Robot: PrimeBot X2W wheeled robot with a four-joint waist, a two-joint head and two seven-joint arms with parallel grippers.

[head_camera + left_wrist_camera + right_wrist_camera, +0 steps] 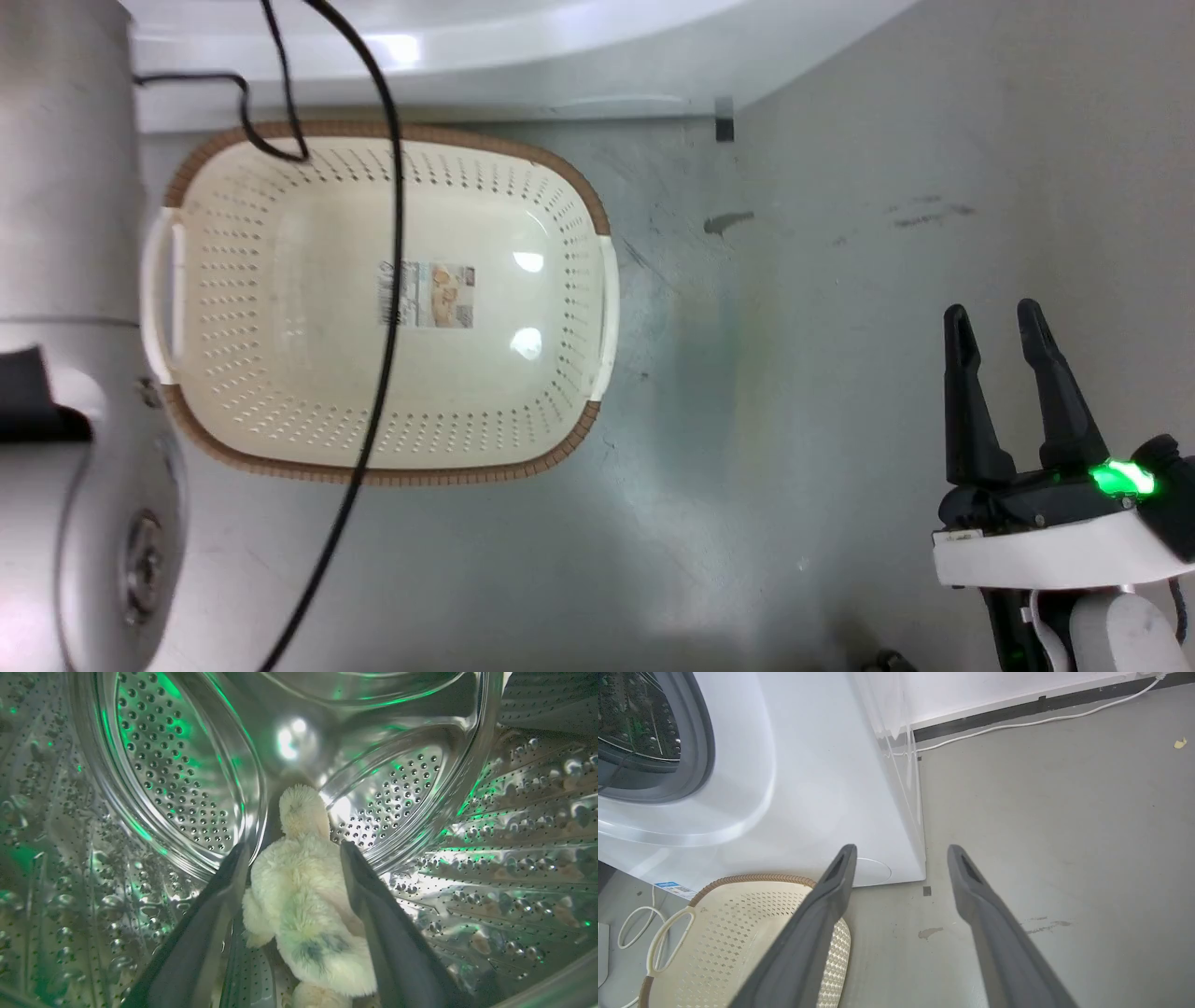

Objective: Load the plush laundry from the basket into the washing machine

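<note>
The plush laundry (303, 905) is seen inside the perforated drum (182, 774) of the washing machine (822, 779), flanked by the left gripper (293, 851), whose fingers are spread wide and released. The basket (280, 308) is set on the floor (794, 327) just before the machine. The right gripper (996, 317) is held unclenched, well apart from it.

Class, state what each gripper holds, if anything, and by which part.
Right gripper: nothing. Left gripper straddles the plush toy mid-body inside the drum; not gripping it.

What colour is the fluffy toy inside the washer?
The toy is cream with a dark patch; best in the left wrist view.
</note>
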